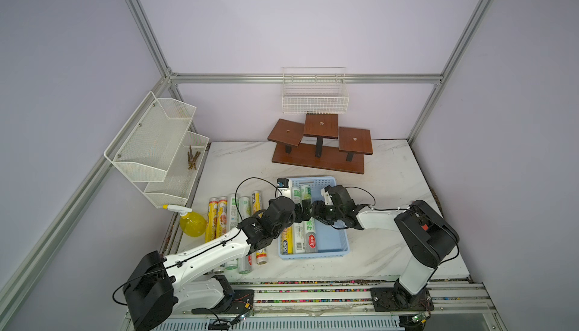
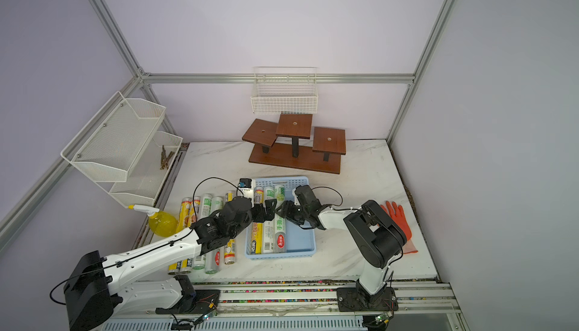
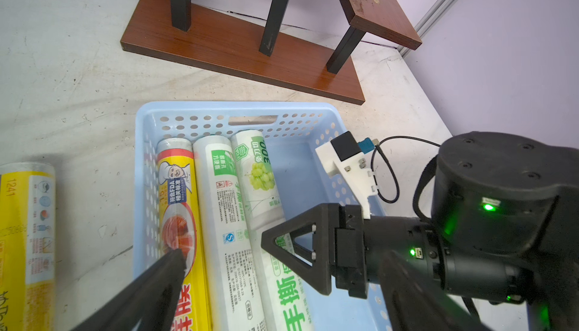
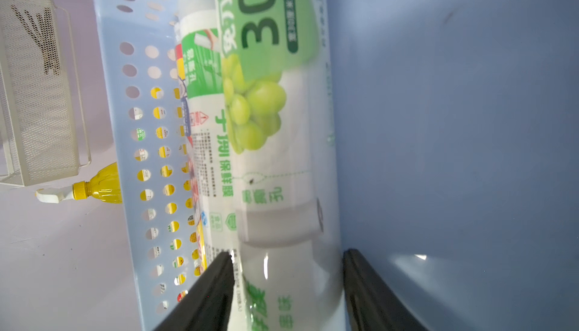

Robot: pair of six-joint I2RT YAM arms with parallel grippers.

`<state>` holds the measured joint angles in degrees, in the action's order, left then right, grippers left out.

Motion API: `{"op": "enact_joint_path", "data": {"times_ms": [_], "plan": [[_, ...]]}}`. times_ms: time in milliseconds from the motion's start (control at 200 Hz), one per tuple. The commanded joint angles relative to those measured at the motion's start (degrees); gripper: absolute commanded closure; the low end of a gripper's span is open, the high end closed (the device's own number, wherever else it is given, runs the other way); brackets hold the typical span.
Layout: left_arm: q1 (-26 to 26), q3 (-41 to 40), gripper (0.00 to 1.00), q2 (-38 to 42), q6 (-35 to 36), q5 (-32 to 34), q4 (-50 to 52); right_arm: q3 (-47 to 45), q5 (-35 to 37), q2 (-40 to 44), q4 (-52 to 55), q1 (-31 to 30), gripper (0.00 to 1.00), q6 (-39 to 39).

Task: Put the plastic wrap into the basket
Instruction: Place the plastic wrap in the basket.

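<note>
Right wrist view: right gripper (image 4: 286, 260) jaws partly apart, straddling the green-print roll (image 4: 275, 157) that lies in the basket (image 4: 138, 188). Pinching it or clear of it, can't tell. Left gripper (image 3: 283, 254) jaws spread wide, nothing in them, over the basket and nearly tip to tip with the right one, so it's crowded there. Five loose rolls (image 1: 233, 219) of plastic wrap lie on the table (image 1: 391, 245) just left of the basket, partly under the left arm. Spray bottle (image 1: 192, 224) sits at the left table edge. Orange glove (image 2: 398, 216) lies behind the right arm. Three rolls fill the basket's left half; right half bare. Wooden stand (image 1: 318, 157) is behind the basket, open table between.
</note>
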<state>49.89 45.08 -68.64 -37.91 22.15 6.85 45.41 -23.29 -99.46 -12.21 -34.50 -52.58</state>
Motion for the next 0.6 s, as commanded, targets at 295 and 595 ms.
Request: {"op": "enact_joint_path", "data": {"times_ms": [295, 595], "plan": [[-1.22, -2.80, 0.00, 8.13, -1.71, 11.92, 14.24, -1.07, 3.86, 8.86, 2.35, -0.39, 0.30, 4.19], [-7.70, -4.86, 0.01, 12.89, -7.16, 13.09, 26.71, -0.15, 0.61, 13.34, 3.59, -0.56, 0.29, 7.35]]}}
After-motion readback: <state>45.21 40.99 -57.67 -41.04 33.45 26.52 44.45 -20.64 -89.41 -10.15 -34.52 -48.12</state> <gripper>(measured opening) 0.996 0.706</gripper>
